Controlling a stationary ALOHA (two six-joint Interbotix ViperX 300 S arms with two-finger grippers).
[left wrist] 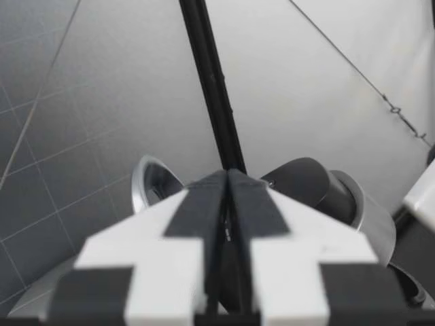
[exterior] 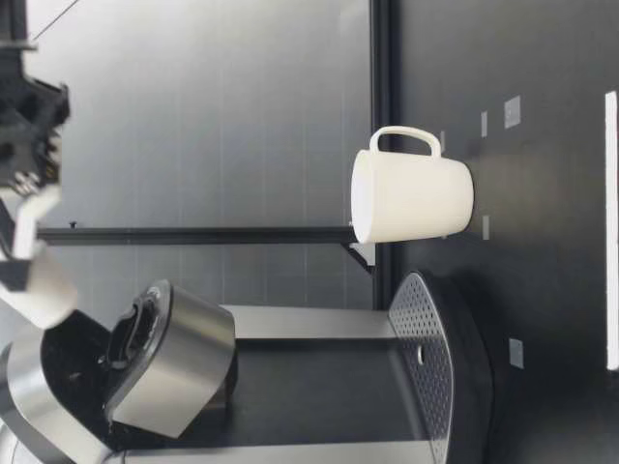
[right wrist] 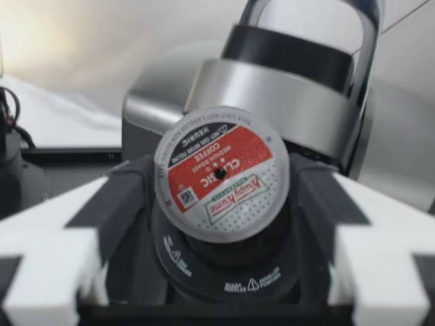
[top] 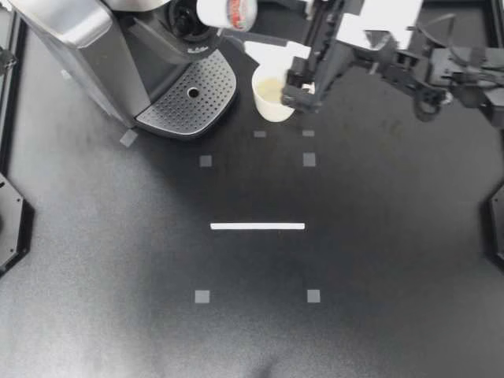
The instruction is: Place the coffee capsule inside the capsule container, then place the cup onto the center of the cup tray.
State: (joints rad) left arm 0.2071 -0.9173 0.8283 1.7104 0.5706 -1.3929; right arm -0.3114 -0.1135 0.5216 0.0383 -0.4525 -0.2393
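The right claw (top: pixel 236 21) reaches in over the back of the black counter (top: pixel 252 331). It grips the small white plastic coffee capsule (top: pixel 228 11) from two sides, above the open top of the silver and black coffee machine (top: pixel 87 47).

In the right wrist view the coffee capsule (right wrist: pixel 221 173) sits between the black-padded fingers (right wrist: pixel 126 197), tilted so that its round foil lid faces the camera. The foil is white, with a broad red band across the middle, a dark arc along one edge and fine print. Just below it lies the dark round capsule container (right wrist: pixel 224 275), and behind stands the raised silver lid (right wrist: pixel 285 102). In the low view the coffee capsule (exterior: pixel 44 285) is a pale blur held above that silver lid (exterior: pixel 179 358), apart from it.

The cream-white ceramic cup (top: pixel 272 93) stands upright on the counter just beside the perforated silver cup tray (top: pixel 189 98), partly under the right arm. In the low view its handle (exterior: pixel 406 135) is on the side away from the coffee machine.

The left claw (left wrist: pixel 228 224) is closed on itself, finger against finger, with the machine's silver lid ahead of it.
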